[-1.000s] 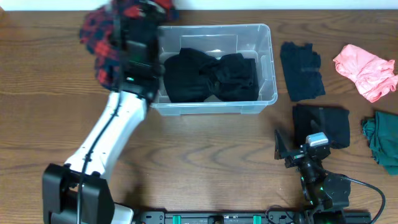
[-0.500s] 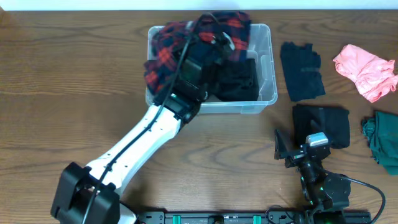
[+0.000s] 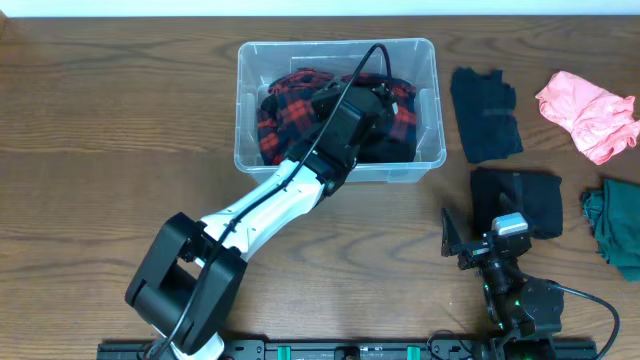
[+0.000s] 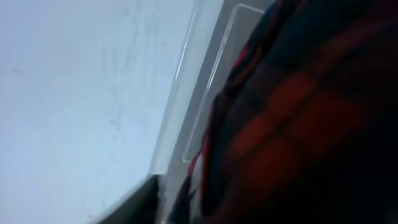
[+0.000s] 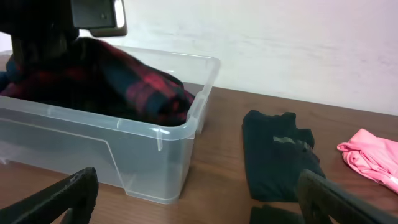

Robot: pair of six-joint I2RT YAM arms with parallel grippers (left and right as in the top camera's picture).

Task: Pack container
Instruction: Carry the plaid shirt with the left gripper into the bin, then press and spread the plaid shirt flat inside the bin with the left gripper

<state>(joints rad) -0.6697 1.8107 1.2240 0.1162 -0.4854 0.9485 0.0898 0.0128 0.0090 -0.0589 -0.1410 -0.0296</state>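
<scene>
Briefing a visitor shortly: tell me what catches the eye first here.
The white left arm reaching into the clear container at top centre, which holds a red-and-black plaid garment. Next, the bright pink cloth at far right, near the dark garments.

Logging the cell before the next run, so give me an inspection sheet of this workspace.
Surface: wooden table, no spills seen.
Job's things: clear container holds red plaid garment over black clothing.
Clutter: black cloth, second black cloth, pink cloth, green cloth, all right of the container.
Grippers: left gripper down in the container at the plaid, jaws hidden; right gripper open, empty.
Cables: black cable arching over the left arm.
Surroundings: white wall.
</scene>
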